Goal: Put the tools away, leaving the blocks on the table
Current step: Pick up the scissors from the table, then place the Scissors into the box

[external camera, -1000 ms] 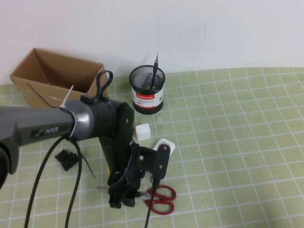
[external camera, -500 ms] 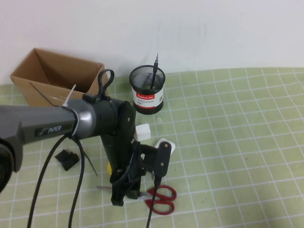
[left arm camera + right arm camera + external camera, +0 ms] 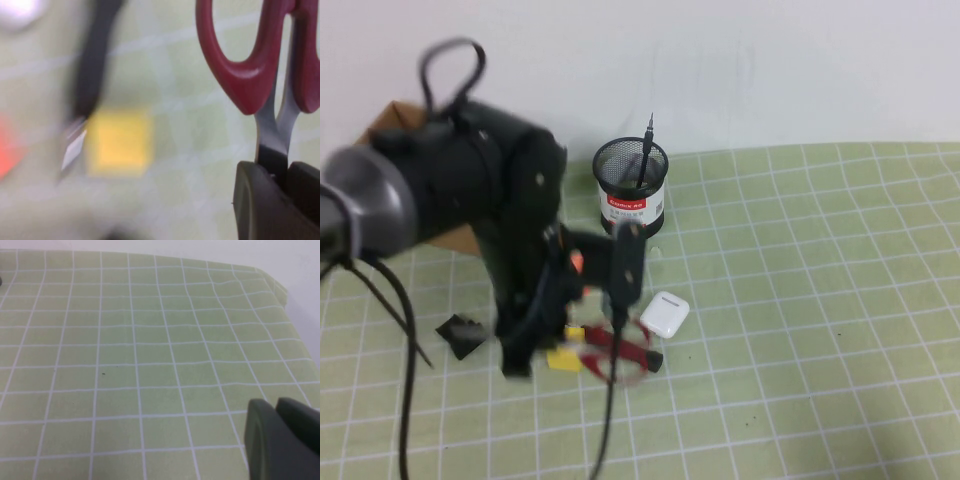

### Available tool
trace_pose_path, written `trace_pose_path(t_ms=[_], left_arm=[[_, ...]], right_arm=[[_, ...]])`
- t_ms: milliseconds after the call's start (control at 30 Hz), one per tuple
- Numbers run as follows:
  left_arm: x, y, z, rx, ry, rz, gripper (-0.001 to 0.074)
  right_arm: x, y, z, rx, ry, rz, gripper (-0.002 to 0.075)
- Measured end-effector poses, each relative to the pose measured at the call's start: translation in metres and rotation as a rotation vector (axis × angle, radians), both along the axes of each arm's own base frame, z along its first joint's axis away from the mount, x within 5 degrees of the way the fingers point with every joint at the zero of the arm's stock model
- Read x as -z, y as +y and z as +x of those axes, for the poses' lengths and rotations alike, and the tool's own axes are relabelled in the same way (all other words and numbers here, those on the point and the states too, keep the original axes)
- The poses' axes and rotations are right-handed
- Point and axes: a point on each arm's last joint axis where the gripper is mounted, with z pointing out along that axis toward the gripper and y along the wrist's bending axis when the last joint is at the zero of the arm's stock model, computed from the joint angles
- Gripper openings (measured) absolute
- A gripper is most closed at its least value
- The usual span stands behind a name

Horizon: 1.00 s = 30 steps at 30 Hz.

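The left gripper (image 3: pixel 280 175) had its jaws clamped on the scissors (image 3: pixel 260 65) at the blades, holding them above the table (image 3: pixel 820 300), over the yellow block (image 3: pixel 120 142). The right gripper (image 3: pixel 280 440) hung over bare cloth, jaws together.

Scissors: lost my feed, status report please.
Left gripper shut on scissors, above yellow block. Right gripper shut, parked over bare cloth. Nothing blocking.
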Motion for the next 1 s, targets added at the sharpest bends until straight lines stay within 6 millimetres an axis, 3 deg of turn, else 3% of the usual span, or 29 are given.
trace_pose_path(t_ms=[233, 433, 567, 700, 1000], left_arm=[[-0.056, 0.029, 0.04, -0.064, -0.266, 0.057, 0.0073], [-0.081, 0.081, 0.086, -0.148, -0.402, 0.055, 0.0073], [-0.081, 0.11, 0.116, -0.187, -0.488, 0.054, 0.0073], [-0.069, 0.125, 0.141, -0.197, -0.527, 0.059, 0.0073], [-0.038, 0.126, 0.167, -0.173, -0.529, 0.077, 0.0073]], right_arm=[[0.0, 0.0, 0.0, 0.0, 0.0, 0.0, -0.0011], [0.0, 0.0, 0.0, 0.0, 0.0, 0.0, -0.0011], [0.0, 0.0, 0.0, 0.0, 0.0, 0.0, -0.0011], [0.0, 0.0, 0.0, 0.0, 0.0, 0.0, -0.0011], [0.0, 0.0, 0.0, 0.0, 0.0, 0.0, -0.0011]])
